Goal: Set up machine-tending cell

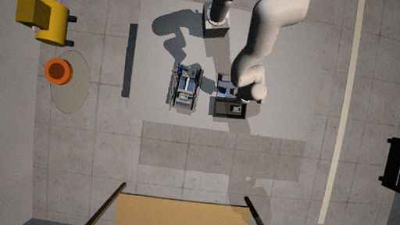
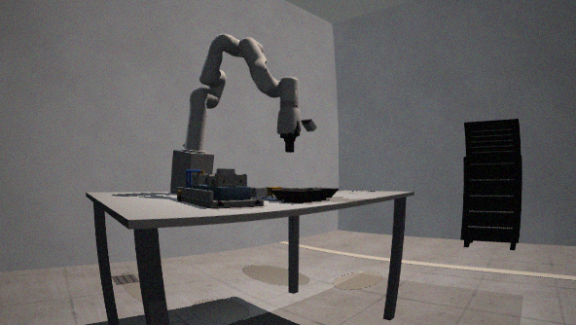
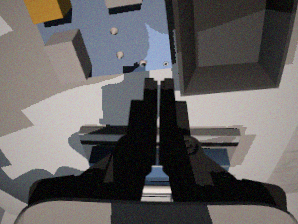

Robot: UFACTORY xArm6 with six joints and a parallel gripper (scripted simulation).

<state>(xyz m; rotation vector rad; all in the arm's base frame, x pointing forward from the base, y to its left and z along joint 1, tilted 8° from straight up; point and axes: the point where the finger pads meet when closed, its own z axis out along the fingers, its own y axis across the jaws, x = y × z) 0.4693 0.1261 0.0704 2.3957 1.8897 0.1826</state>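
Note:
My gripper (image 2: 290, 150) (image 3: 158, 97) is shut and empty, high above the table. The vise (image 1: 183, 103) (image 2: 231, 194) (image 3: 216, 156) stands to the left in the top view; a pale piece (image 1: 183, 96) shows in it, but whether that is a part or a jaw I cannot tell. The blue infeed plate (image 1: 221, 86) (image 3: 95, 40) bears a brass blank (image 3: 50, 10), a grey blank (image 3: 67, 54) and another pale blank (image 3: 123, 3) at the wrist view's top edge. The dark outfeed tray (image 1: 223, 107) (image 2: 304, 196) (image 3: 188, 60) holds a finished part (image 1: 235, 108), pocket up. The arm hides part of the plate.
Short pins (image 3: 120, 54) stand up from the infeed plate. The tray lies close beside the plate's long edge. Hoses (image 1: 183, 70) (image 2: 195, 171) rise at one end of the vise. The robot's base (image 1: 215, 27) (image 2: 192, 167) stands at the back of the table.

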